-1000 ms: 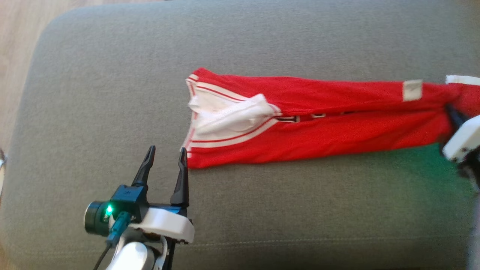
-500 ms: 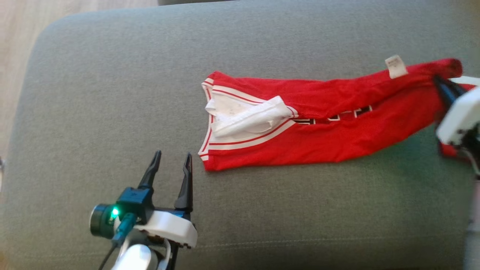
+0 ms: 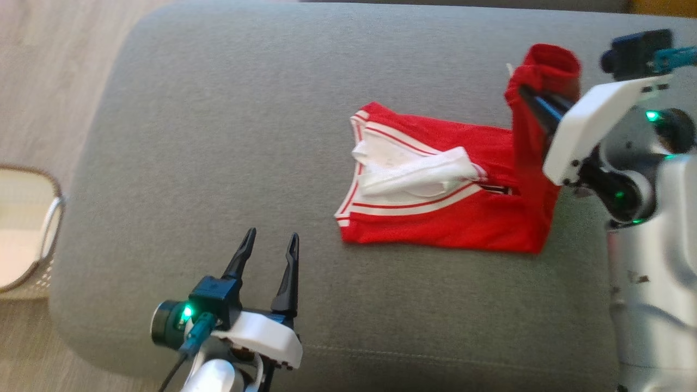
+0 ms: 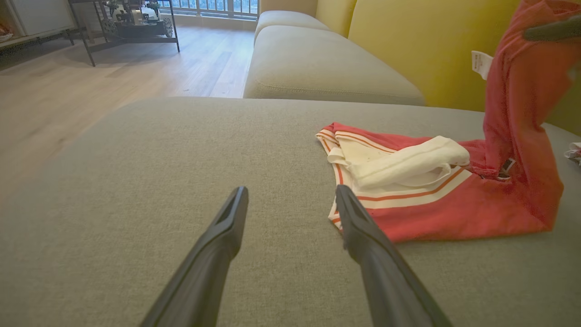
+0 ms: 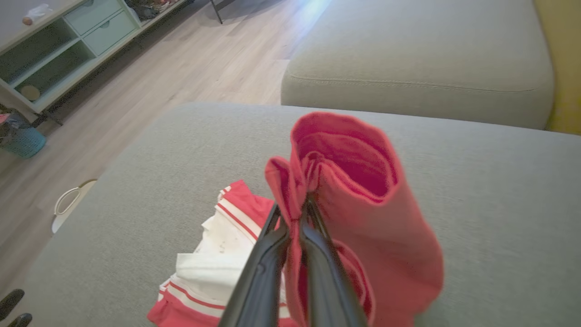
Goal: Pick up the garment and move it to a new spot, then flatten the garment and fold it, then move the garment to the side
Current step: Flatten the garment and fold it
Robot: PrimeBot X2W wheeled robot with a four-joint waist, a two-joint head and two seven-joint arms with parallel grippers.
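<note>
The garment (image 3: 446, 231) is clamped at one end by the right end effector (image 5: 294, 213); the left end effector (image 3: 270, 242) is released.

There is one red garment (image 3: 452, 231), one pale basket (image 3: 54, 209), two grey cushions (image 4: 136, 150), and two grippers, a left gripper (image 3: 272, 235) and a right gripper (image 5: 294, 209).

Long black fingers (image 3: 288, 272), white wrist shells (image 3: 593, 125), green lights (image 3: 187, 313), teal cables (image 3: 199, 329), silver forearms (image 3: 648, 283).
</note>
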